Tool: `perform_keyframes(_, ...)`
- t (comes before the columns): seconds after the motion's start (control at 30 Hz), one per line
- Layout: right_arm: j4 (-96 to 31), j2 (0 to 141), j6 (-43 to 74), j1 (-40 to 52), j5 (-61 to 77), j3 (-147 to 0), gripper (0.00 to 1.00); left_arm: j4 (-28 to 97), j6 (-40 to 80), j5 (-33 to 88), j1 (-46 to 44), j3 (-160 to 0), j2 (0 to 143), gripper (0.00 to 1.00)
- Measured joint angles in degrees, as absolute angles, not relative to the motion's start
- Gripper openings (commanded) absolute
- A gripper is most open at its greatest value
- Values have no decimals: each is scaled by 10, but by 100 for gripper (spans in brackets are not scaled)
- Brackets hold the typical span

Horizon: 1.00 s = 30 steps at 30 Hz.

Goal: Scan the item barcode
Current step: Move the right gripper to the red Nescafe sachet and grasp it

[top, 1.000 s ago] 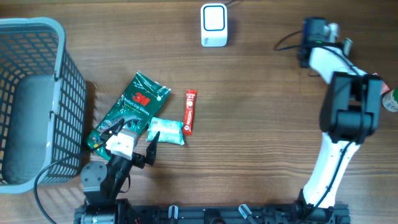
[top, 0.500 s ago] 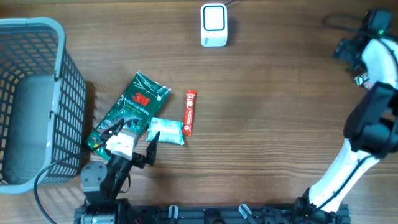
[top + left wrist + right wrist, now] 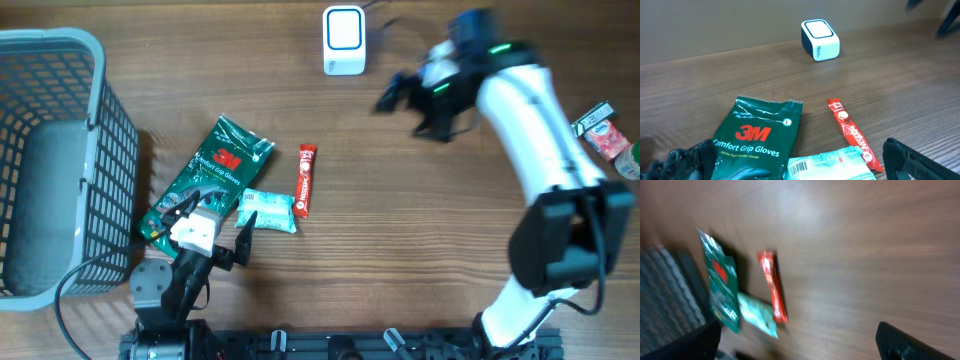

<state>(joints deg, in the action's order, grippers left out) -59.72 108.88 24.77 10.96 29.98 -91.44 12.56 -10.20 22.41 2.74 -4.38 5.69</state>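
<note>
I see a grey mesh basket [image 3: 112, 150] far left and a small packet [image 3: 598, 128] at the right edge. My left claw [image 3: 218, 212] gapes empty over the 3M gloves pack [image 3: 215, 165] and teal packet [image 3: 272, 212], with the red stick sachet [image 3: 306, 180] just beside them. My right claw [image 3: 410, 108], blurred, hangs spread and empty near the white scanner [image 3: 343, 40], well apart from those packs.

A brown wooden table [image 3: 420, 230] is filling the whole overhead view, with its grain running from left to right. Soft light is falling on the wood and is making a pale glare in the blurred right wrist view.
</note>
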Motion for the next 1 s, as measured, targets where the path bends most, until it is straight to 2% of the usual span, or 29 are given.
perform_keyframes(0.1,-461,1091,245,226,289,-818,100,126,-102,224,27,-44,57,100)
perform_keyframes(0.2,-317,1093,249,330,259,-723,87,126,-102,224,27,-44,57,100)
perform_keyframes(0.23,-305,1095,267,366,231,-703,85,126,-102,224,27,-44,57,100)
perform_keyframes(0.4,-313,1098,333,465,98,-688,85,126,-102,224,27,-44,57,100)
perform_keyframes(0.6,-310,1098,380,503,-71,-698,83,126,-102,224,27,-44,57,100)
perform_keyframes(0.83,-234,1098,392,475,-72,-699,78,126,-102,224,27,-44,57,100)
perform_keyframes(1.0,-216,1101,398,476,-84,-699,68,126,-102,224,27,-44,57,100)
